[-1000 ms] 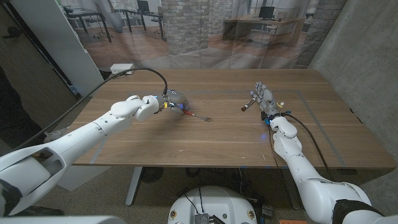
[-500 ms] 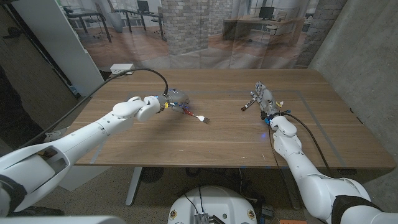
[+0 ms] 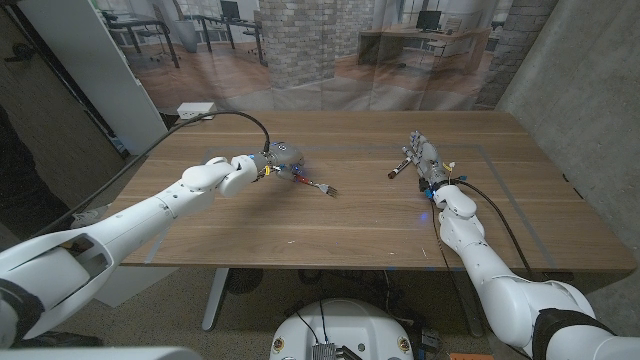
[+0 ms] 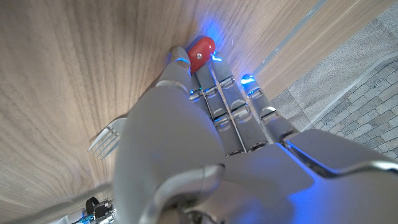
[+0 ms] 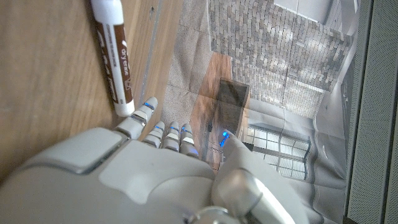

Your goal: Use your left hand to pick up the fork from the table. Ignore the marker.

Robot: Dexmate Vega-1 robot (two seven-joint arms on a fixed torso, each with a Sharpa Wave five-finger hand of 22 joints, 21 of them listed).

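The left hand (image 3: 272, 163) grips the fork (image 3: 318, 187) by its handle, tines pointing toward four o'clock just above the table (image 3: 360, 225). Grasp looks done; lifting clear remains. The right hand (image 3: 428, 160) rests open beside the marker (image 3: 398, 168).

The fork (image 3: 318, 186) is a small metal one with a red handle, lying left of the worktop's (image 3: 350, 225) middle. Its handle end is in the left hand (image 3: 272, 162), and its tines point out toward the worktop's middle. In the left wrist view the tines (image 4: 104, 138) show beside the hand, over the wood.
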